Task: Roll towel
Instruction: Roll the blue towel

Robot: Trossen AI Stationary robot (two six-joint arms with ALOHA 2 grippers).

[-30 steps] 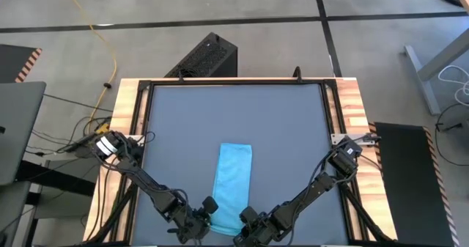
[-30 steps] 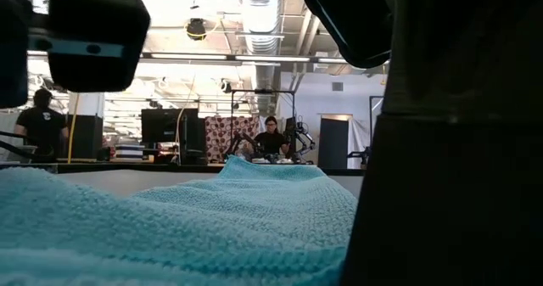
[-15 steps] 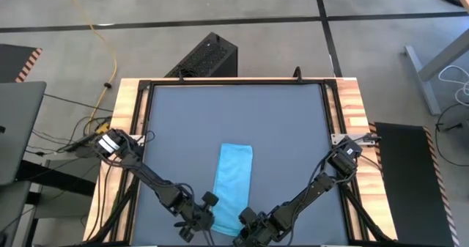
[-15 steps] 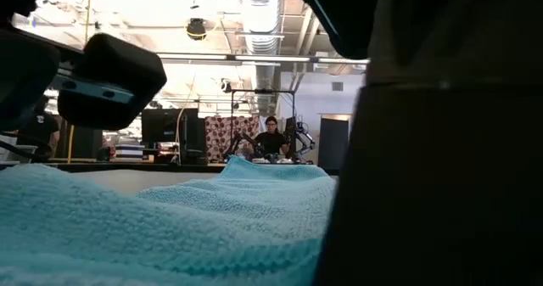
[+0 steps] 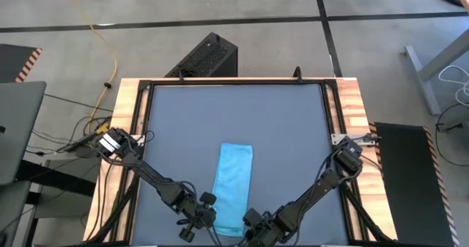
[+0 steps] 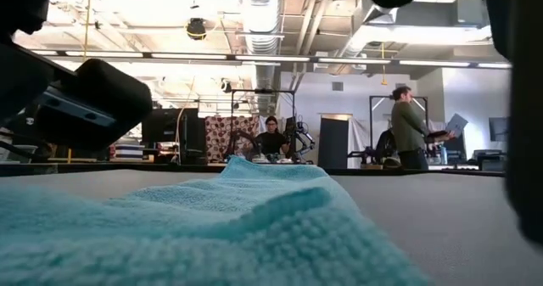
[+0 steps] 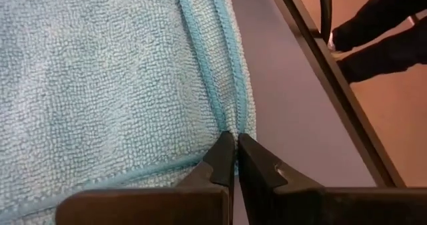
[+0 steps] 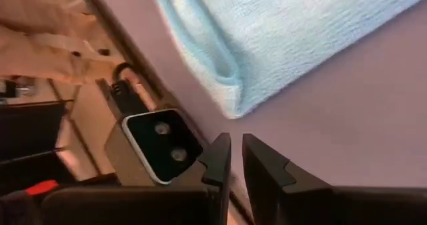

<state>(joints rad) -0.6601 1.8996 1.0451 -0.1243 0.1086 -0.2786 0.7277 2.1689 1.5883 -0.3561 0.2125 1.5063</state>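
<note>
The light sky-blue towel (image 5: 234, 185) lies as a narrow strip on the dark grey tabletop (image 5: 293, 130), its long sides running near to far. Its near end fills the front of the low view (image 6: 212, 227). My left gripper (image 5: 207, 216) is at the towel's near left corner, shut on it (image 7: 235, 141). My right gripper (image 5: 254, 227) is by the near right corner, slightly open and empty. In its wrist view (image 8: 235, 148) the fingertips stand a little off the towel's folded corner (image 8: 227, 98). My left gripper pinches the towel's hemmed near left corner (image 7: 230, 121) between its two fingertips, coming low from the table's left side. The towel lies on the table beyond the fingers, slack; how many layers are held cannot be told.
The table's black frame and wooden border (image 5: 132, 115) run around the top. The low camera (image 8: 157, 145) sits at the near edge, close to my right gripper. The tabletop's far half is bare. People stand in the room beyond the table (image 6: 407, 125).
My right gripper has risen a little by the towel's near end, uncovering the right half of the low view. My left gripper has moved a little toward the towel's near left corner and tipped lower.
</note>
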